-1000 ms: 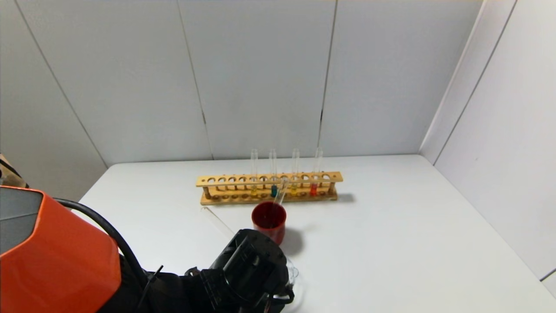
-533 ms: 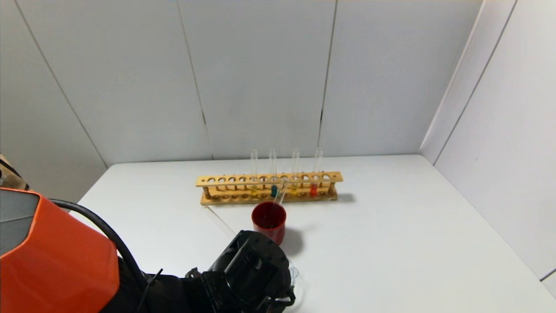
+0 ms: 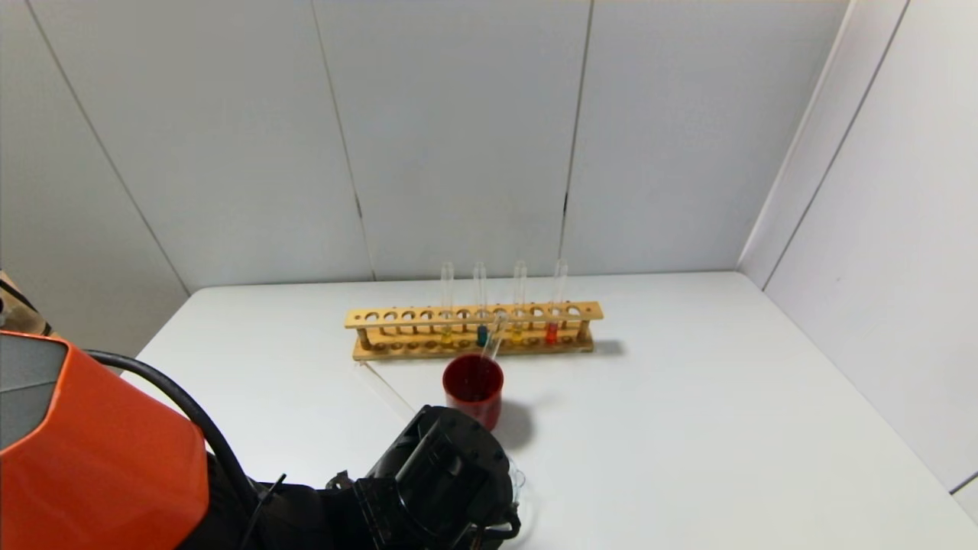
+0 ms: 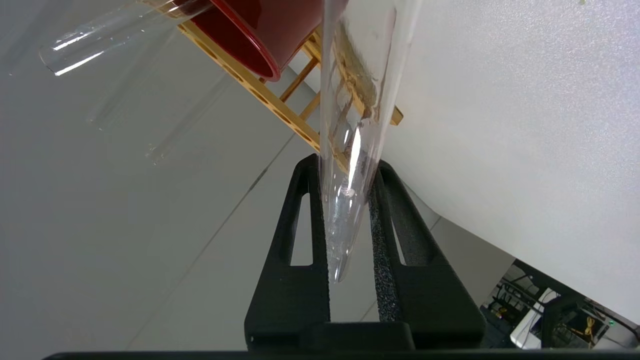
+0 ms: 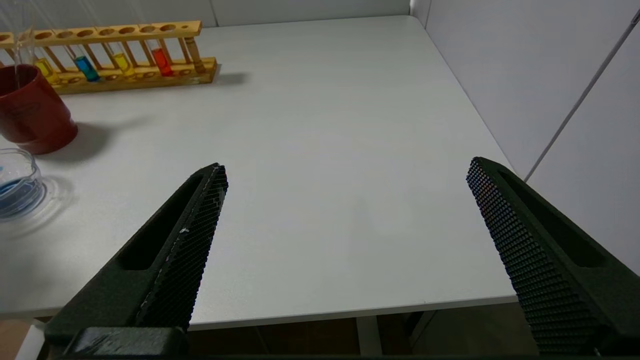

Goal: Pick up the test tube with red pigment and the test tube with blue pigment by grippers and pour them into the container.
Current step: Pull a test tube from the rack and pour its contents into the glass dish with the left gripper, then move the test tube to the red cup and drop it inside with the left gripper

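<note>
The test tube with red pigment [image 3: 552,333] [image 5: 161,61] and the test tube with blue pigment [image 3: 482,334] [image 5: 86,68] stand upright in the wooden rack [image 3: 397,317]. My left gripper [image 3: 435,451] [image 4: 346,165] is at the table's near edge, shut on an empty clear test tube [image 4: 350,200] whose closed end points away to the far left [image 3: 374,386]. The glass container [image 5: 17,187] holds blue liquid and sits mostly hidden under that gripper, with only its rim [image 3: 518,481] showing. My right gripper [image 5: 347,170] stands open above the table's near right edge with nothing in it.
A dark-red cup [image 3: 474,388] stands just in front of the rack with another clear tube [image 3: 493,344] leaning in it. Two yellow-liquid tubes [image 3: 447,334] [image 3: 517,333] share the rack. Walls close off the back and the right side.
The left arm has barely moved, with the empty tube still in its grip. Nothing else has moved.
</note>
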